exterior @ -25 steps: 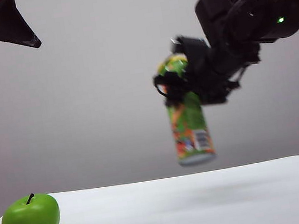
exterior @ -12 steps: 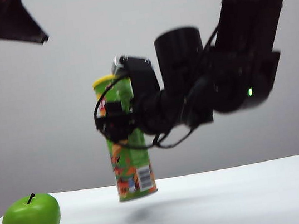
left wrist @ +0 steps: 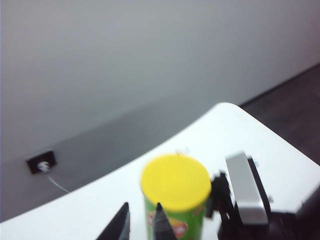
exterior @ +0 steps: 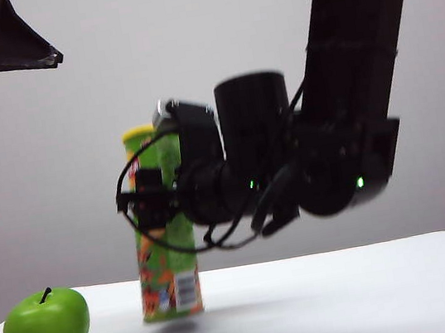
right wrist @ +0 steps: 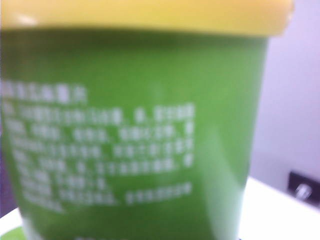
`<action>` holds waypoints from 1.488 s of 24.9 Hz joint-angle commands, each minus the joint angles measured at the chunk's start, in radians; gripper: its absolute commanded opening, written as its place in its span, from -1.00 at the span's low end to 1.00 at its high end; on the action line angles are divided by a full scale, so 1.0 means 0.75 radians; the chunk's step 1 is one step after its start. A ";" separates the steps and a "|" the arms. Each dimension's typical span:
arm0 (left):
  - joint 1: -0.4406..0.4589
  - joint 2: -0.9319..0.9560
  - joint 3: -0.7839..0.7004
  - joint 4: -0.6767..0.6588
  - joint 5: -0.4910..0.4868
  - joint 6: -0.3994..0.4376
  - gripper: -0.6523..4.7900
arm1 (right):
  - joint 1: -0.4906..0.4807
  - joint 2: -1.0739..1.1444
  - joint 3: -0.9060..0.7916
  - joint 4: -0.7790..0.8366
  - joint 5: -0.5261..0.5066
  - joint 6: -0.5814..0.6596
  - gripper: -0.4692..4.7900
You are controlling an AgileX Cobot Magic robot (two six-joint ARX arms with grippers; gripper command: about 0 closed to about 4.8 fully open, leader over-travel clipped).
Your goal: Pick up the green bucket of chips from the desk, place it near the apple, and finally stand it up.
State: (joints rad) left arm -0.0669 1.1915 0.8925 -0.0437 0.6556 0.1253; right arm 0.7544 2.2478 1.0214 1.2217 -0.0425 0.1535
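Note:
The green bucket of chips (exterior: 169, 283) hangs upright with its yellow lid on top. Its base is just above the desk (exterior: 351, 298), over a small shadow. My right gripper (exterior: 151, 206) is shut on its upper half and reaches in from the right. The apple (exterior: 46, 329) sits a short way left of the bucket, apart from it. In the right wrist view the bucket (right wrist: 130, 125) fills the picture and hides the fingers. My left gripper (exterior: 38, 56) is high at the upper left. In its own view it (left wrist: 141, 222) stands open beside the lid (left wrist: 175, 182), holding nothing.
The right arm's wrist block (left wrist: 242, 187) stands close beside the bucket. The desk's rounded edge (left wrist: 280, 145) borders dark floor. A wall socket (left wrist: 40, 162) is behind the desk. Bare white desk stretches right of the bucket.
My right arm has carried the bucket left and down towards the apple and turned it from tilted to upright. The left gripper stays high at the upper left.

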 commanded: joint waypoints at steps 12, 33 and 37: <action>0.004 -0.005 0.000 0.081 0.029 -0.043 -0.53 | 0.097 0.082 0.019 0.074 0.052 -0.066 0.20; 0.004 -0.005 0.000 0.079 0.030 -0.050 -0.53 | 0.100 0.065 0.005 0.079 0.064 -0.001 1.00; 0.004 -0.005 0.000 0.080 0.030 -0.069 -0.53 | 0.100 -0.008 -0.049 -0.014 0.091 0.018 1.00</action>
State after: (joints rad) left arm -0.0639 1.1912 0.8925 0.0048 0.6708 0.0834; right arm 0.8272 2.2654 0.9955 1.2320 0.0128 0.1528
